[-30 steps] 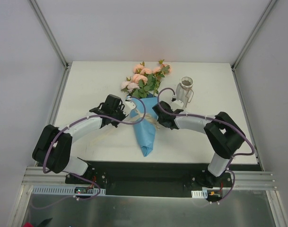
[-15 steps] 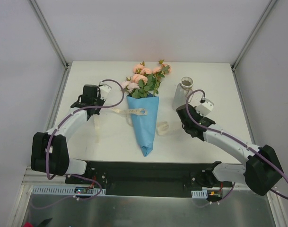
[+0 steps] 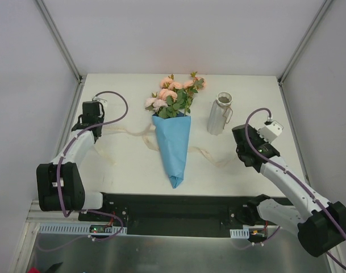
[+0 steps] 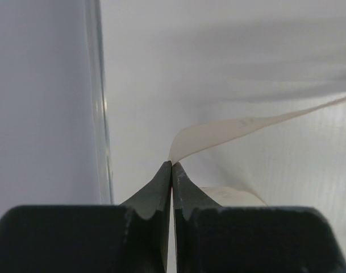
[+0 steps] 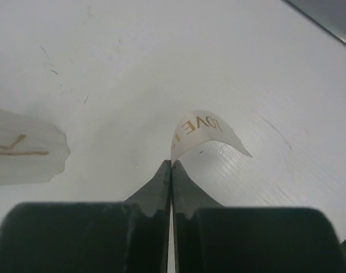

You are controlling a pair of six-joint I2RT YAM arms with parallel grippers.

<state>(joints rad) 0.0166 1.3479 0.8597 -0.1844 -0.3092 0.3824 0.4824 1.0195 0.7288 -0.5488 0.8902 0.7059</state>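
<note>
Spreading the ribbon [image 3: 133,132] either side of the bouquet [image 3: 173,142]
left gripper [image 4: 171,165] and right gripper [image 5: 171,163] each clamp one end; I'd say tightening needs an even pull

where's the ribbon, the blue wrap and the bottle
ribbon [image 4: 235,127], left wrist view, middle of the raised strip
blue wrap [image 3: 174,145], top external view, centre of the paper cone
bottle [image 3: 216,119], top external view, its body below the neck

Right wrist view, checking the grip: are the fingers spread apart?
No, the right gripper is pressed shut, pinching the end of the ribbon.
</note>
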